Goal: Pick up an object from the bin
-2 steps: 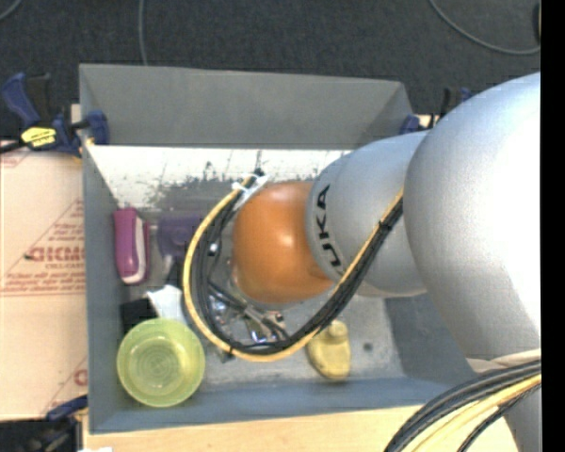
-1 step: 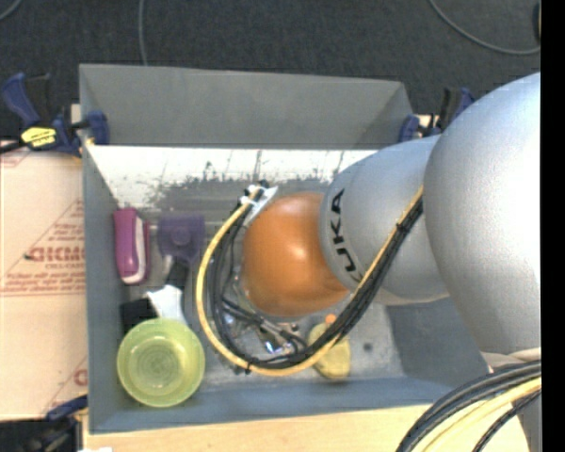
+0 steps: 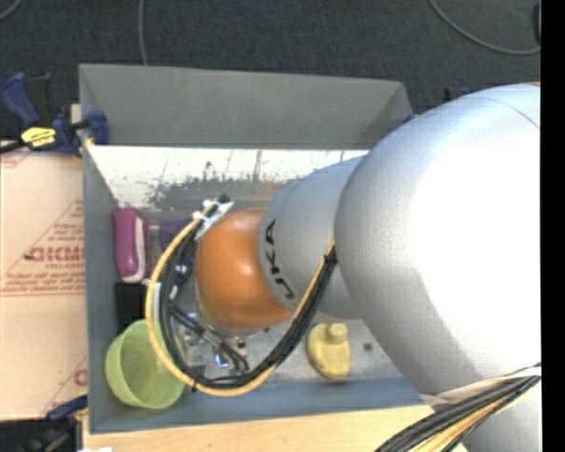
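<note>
The gripper (image 3: 205,345) hangs low in the bin (image 3: 245,111) beside the green cup (image 3: 141,377) at lower left, the likeliest pick because it lies nearest, though the orange cover (image 3: 234,271) hides whether the gripper is wide or closed.

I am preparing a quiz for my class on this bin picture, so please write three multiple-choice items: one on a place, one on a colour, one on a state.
1. Where does the green cup lie?
A. In the lower-left corner of the bin
B. In the upper-right corner
C. On the cardboard outside

2. What colour is the long thing by the left wall?
A. Blue
B. Purple-pink
C. White

3. How is the green cup?
A. Covered with a lid
B. Open, with nothing seen inside
C. Stacked under another cup

Answers: 1 A, it sits where the left and near walls meet; 2 B, its body is purple-pink; 3 B, the part of its inside that shows is bare green.
</note>
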Controlling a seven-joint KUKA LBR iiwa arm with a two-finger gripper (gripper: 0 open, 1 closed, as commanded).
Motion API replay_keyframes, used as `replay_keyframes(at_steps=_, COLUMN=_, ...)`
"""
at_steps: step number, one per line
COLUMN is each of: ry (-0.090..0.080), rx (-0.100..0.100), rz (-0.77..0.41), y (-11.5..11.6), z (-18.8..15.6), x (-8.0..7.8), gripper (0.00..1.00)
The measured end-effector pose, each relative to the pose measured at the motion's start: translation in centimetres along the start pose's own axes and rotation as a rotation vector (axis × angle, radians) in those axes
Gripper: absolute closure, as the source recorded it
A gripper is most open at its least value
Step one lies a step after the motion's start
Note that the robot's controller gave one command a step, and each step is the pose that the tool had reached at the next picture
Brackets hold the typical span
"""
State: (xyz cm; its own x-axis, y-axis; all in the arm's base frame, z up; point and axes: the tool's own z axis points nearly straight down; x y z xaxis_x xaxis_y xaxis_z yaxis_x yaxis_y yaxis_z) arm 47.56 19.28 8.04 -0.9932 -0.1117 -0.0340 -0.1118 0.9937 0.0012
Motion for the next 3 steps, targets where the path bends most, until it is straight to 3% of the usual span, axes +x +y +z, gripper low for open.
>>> replay_keyframes(at_steps=1, ry=-0.004, rx=0.002, rz=-0.276, y=1.6, z=1.0, x=-0.9, gripper=1.0)
replay_keyframes(at_steps=2, ry=0.0, rx=-0.001, rz=0.032, y=3.0, z=-3.2, x=-0.8, gripper=1.0)
replay_keyframes(at_steps=3, ry=-0.006, rx=0.001, rz=-0.135, y=2.5, z=-10.3, x=-1.6, gripper=0.0)
